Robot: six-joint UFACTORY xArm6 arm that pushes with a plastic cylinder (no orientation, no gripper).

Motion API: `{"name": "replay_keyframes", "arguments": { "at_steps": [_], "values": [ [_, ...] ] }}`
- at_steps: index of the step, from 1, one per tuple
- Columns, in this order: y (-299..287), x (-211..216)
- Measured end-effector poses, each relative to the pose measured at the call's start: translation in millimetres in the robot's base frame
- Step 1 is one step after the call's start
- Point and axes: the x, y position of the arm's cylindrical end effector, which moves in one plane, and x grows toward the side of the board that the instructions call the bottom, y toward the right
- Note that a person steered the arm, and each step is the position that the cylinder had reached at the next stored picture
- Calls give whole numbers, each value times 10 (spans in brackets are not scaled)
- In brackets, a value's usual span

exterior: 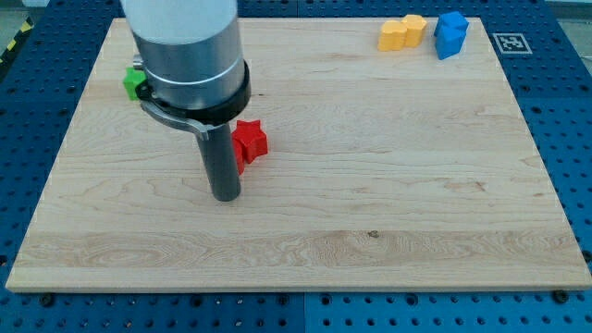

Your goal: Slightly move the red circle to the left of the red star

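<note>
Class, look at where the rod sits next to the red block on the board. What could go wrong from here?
1. My tip sits by the red circle, near the red star, so a small slip may shove the star.
2. The rod hides the spot just left of the star; only part of the red circle shows, so I may push blind.
3. The green block is half hidden behind the arm.

arm (pixel 185 37): pale grey cylinder | collar: black ring | rod: dark, straight | my tip (pixel 225 197): blunt

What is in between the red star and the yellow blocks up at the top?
Nothing. In the camera view, only bare wooden board runs from the red star up to the yellow blocks. My tip sits just left of the star.
</note>
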Motion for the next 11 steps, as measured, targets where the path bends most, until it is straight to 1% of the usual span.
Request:
{"name": "replay_keyframes", "arguments": {
  "at_steps": [1,2,4,5,7,9,10,11],
  "values": [
    [29,109],
    [253,200],
    [269,-160],
    [229,-184],
    [-147,-385],
    [-418,-490],
    [-394,-494],
    [-205,-494]
  ]
}}
